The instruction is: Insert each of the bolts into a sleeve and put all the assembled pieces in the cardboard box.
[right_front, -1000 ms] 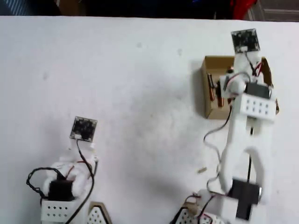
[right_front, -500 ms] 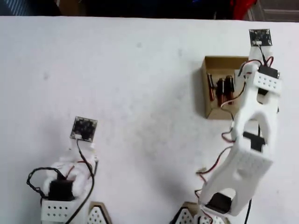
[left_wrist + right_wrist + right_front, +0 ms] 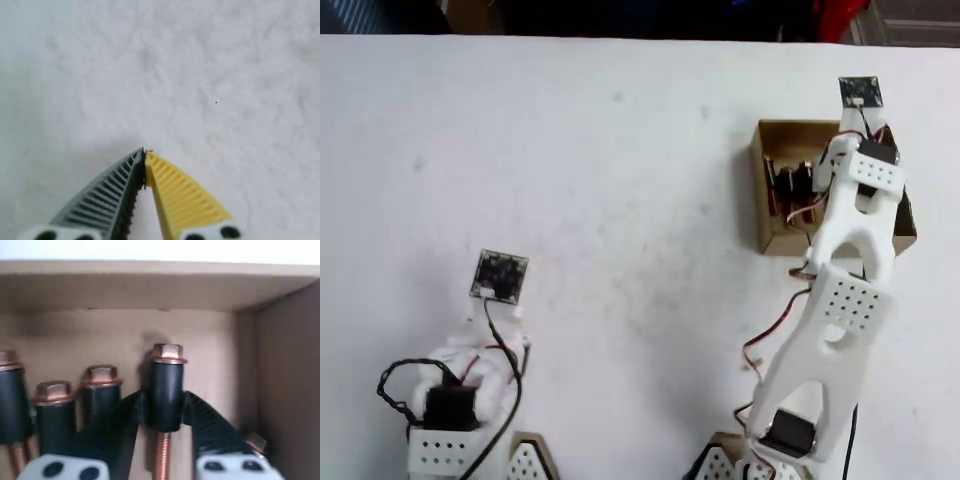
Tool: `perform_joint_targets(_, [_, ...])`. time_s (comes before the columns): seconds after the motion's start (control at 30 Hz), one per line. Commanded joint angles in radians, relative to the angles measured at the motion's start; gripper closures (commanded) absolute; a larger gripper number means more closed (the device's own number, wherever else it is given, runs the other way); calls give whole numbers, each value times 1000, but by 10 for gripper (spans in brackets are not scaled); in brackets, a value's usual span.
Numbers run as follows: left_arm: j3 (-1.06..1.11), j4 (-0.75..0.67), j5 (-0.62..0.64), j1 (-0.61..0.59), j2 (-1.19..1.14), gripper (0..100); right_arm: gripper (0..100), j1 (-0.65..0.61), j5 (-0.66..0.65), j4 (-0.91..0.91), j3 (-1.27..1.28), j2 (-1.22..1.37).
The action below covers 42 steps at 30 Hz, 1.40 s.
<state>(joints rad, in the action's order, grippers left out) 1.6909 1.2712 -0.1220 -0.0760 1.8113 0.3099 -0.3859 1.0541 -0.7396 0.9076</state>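
Observation:
The cardboard box (image 3: 761,190) stands at the table's far right, and my right arm (image 3: 852,200) stretches over it. Inside the box (image 3: 150,290), my right gripper (image 3: 165,402) is shut on an assembled piece (image 3: 165,377): a black sleeve with a copper bolt through it, held by the sleeve. Beside it rest three more assembled pieces (image 3: 101,390), also seen as dark shapes (image 3: 790,185) in the high view. My left gripper (image 3: 145,153) is shut with nothing in it, hovering over bare white table. Its arm (image 3: 450,400) sits folded at the near left.
A small tan bit (image 3: 752,366) lies on the table near the right arm's base. The box wall (image 3: 285,375) stands close beside the held piece. The wide white table (image 3: 620,180) stretches between the two arms.
My right arm has changed its pose over the box, the wrist swinging right and then settling lower into it. The left arm has not moved.

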Motion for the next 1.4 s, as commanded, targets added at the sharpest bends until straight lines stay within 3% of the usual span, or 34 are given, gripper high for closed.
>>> perform_joint_targets(0.0, [2, 12, 11, 12, 1, 977, 863, -51, -9, 50, -80, -18])
perform_joint_targets(0.57, [2, 12, 8, 12, 1, 977, 858, -71, -8, 484, -523, -18])
perform_joint_targets(0.7, [2, 12, 8, 10, 1, 977, 925, -71, -8, 645, -715, -18])
perform_joint_targets(0.77, [2, 12, 8, 10, 1, 977, 978, -70, 25, 667, -807, -18])
perform_joint_targets(0.87, [2, 12, 8, 8, 1, 977, 976, -59, 129, 667, -884, -18])
perform_joint_targets(1.17, [2, 12, 12, -31, 2, 977, 982, -82, 152, 673, -887, -41])
perform_joint_targets(1.37, [2, 11, 38, -81, 4, 977, 982, -114, 152, 673, -698, -214])
